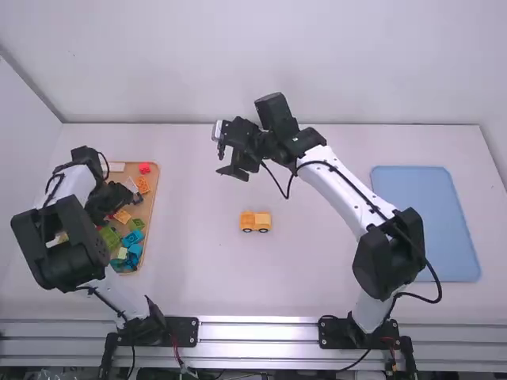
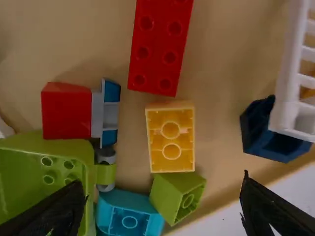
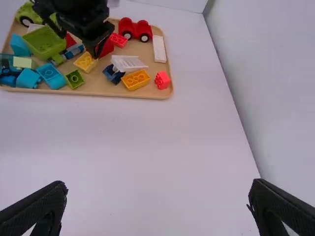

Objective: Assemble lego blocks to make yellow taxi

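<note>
In the high view, a lane of bare white desk [image 1: 194, 237] runs between the shallow tan tray [image 1: 156, 190] at left and the small yellow toy-block car [image 1: 255, 222] at centre. The white-and-black right arm [image 1: 341, 178] slants from lower right to upper middle. In the left wrist view, a lime-green plastic block [image 2: 170, 196] crowds the lower end of the yellow rectangular plastic brick [image 2: 171, 140] mid-frame.

The left hand [image 1: 116, 203] stood open over a yellow block [image 2: 171, 155], which lay hollow side up between a red-and-blue piece [image 2: 67, 111] and a dark blue piece [image 2: 253, 120], just beside a lime block [image 2: 170, 196] and near a long red block [image 2: 158, 54].
</note>
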`<control>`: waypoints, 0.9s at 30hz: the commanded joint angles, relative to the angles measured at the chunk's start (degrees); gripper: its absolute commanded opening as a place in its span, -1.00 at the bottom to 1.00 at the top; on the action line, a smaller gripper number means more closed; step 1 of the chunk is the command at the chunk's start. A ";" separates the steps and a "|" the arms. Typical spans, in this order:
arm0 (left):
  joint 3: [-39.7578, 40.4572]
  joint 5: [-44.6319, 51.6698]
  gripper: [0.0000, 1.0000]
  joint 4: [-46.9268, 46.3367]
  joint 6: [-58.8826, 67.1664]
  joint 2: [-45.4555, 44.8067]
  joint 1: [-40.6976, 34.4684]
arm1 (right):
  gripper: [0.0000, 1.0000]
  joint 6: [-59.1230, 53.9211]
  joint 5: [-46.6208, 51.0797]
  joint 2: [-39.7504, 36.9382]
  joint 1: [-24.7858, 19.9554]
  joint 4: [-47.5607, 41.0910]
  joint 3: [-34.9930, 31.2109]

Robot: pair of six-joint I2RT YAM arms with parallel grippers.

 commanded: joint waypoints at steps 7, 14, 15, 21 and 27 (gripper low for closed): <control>-3.30 0.44 0.58 4.50 -0.96 1.05 1.46 | 0.98 0.15 0.02 -0.52 -0.22 -0.68 -1.01; -3.28 2.60 0.53 7.50 0.17 4.76 1.46 | 0.98 0.57 0.00 -0.52 -0.28 -0.66 -1.20; -3.28 2.60 0.53 7.67 0.24 5.20 1.46 | 0.98 0.55 0.00 -0.52 -0.28 -0.68 -1.20; -3.28 1.73 0.44 8.57 0.09 6.78 1.44 | 0.98 0.35 0.00 -0.52 -0.26 -0.57 -1.31; -1.11 1.70 0.50 7.34 1.77 6.78 1.44 | 0.98 0.33 0.02 -0.52 -0.26 -0.39 -1.31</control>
